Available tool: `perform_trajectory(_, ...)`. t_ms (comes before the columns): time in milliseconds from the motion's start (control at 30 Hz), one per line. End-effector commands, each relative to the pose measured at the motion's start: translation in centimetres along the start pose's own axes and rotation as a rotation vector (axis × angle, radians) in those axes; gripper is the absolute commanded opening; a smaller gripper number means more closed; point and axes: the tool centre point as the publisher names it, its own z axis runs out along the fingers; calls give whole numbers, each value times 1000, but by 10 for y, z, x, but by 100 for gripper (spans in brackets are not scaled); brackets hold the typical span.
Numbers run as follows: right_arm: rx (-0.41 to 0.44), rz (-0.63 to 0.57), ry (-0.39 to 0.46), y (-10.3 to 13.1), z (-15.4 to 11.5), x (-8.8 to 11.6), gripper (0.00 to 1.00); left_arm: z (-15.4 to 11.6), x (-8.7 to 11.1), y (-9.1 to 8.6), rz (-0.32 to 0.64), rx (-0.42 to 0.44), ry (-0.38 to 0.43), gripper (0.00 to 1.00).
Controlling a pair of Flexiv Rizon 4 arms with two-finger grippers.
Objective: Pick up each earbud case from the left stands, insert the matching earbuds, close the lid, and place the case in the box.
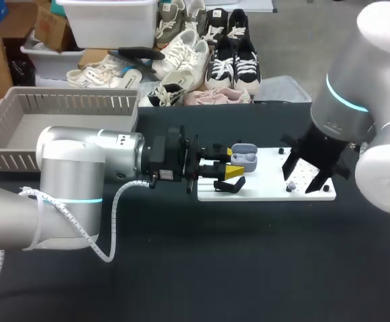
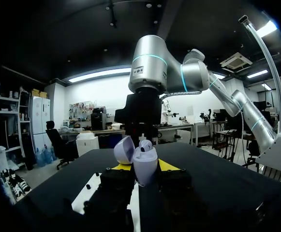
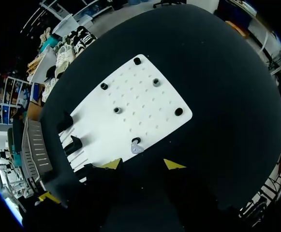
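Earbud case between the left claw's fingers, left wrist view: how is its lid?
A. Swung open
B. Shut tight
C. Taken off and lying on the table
A: the earbud case stands with its lid hinged up and open, still joined to the body.

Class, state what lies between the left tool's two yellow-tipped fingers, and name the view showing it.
An open lilac earbud case, lid tipped back, gripped from both sides by the left tool. The left wrist view shows it.

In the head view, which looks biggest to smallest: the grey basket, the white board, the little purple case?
grey basket: largest
white board: next, partly hidden by the arms
purple case: smallest
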Motion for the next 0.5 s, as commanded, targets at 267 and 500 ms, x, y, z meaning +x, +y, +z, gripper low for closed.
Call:
perform_trajectory(267,-20,5,-59,3,12,1,48,0,1,1,0,1,-1,0)
perform_trajectory(500,-33,37,-58,3,17,-6,52,0,1,1,0,1,-1,0)
